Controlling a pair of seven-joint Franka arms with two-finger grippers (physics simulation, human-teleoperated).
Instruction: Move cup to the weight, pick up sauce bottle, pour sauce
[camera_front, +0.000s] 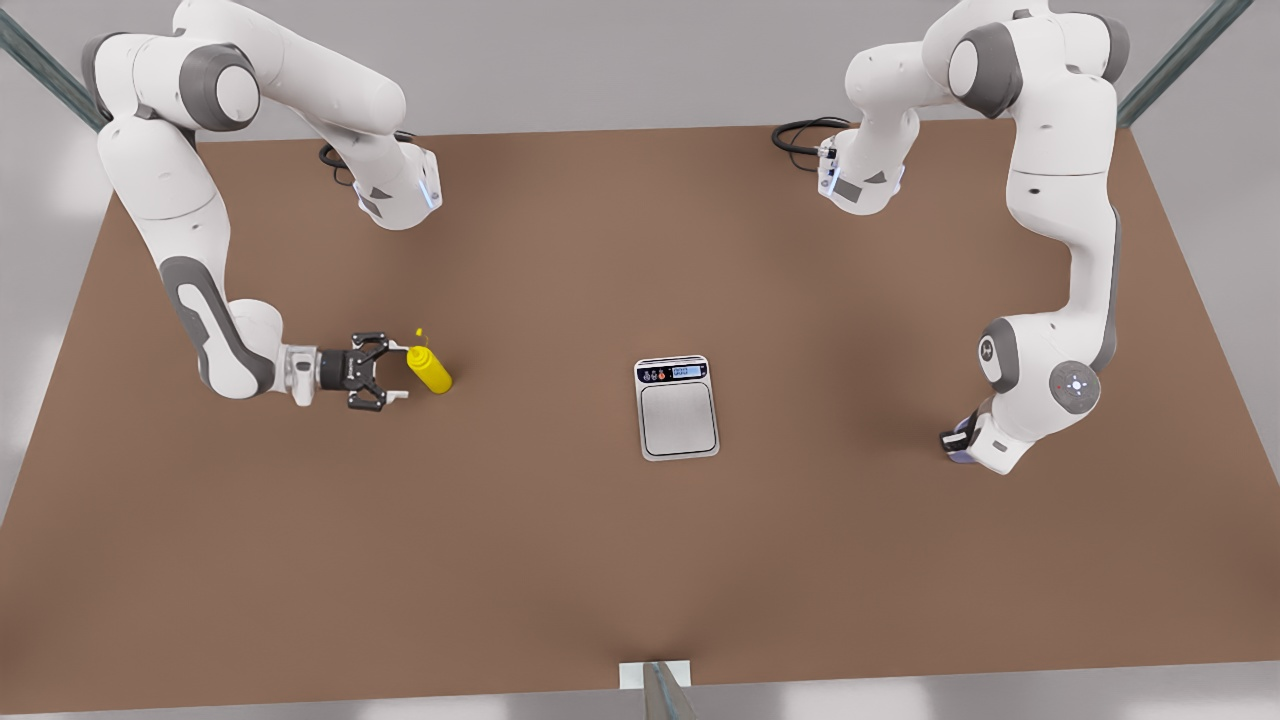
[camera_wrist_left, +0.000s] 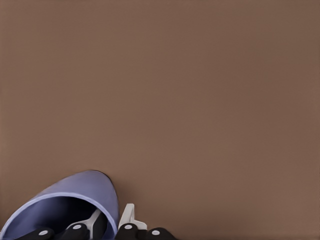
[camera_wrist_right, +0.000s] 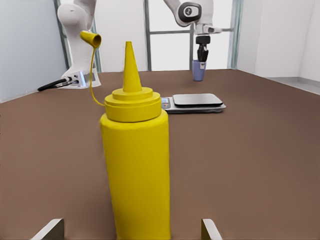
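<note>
The yellow sauce bottle (camera_front: 431, 370) stands upright toward the front view's left, its small cap hanging off on a tether. My right gripper (camera_front: 394, 371) is level with it and open, and the bottle (camera_wrist_right: 135, 165) sits just ahead between the fingertips (camera_wrist_right: 50, 229). The weight (camera_front: 678, 408), a silver-plated scale, lies at the table's middle with nothing on it. At the front view's right the lavender-blue cup (camera_front: 958, 457) stands mostly hidden under the arm. My left gripper (camera_wrist_left: 110, 219) is shut on the cup's (camera_wrist_left: 75, 192) rim, one finger inside and one outside.
The brown table (camera_front: 560, 560) stretches wide around the scale. Black cables (camera_front: 800, 135) lie by the arm bases at the back edge. In the right wrist view the scale (camera_wrist_right: 197, 102) and the cup (camera_wrist_right: 199, 70) stand beyond the bottle.
</note>
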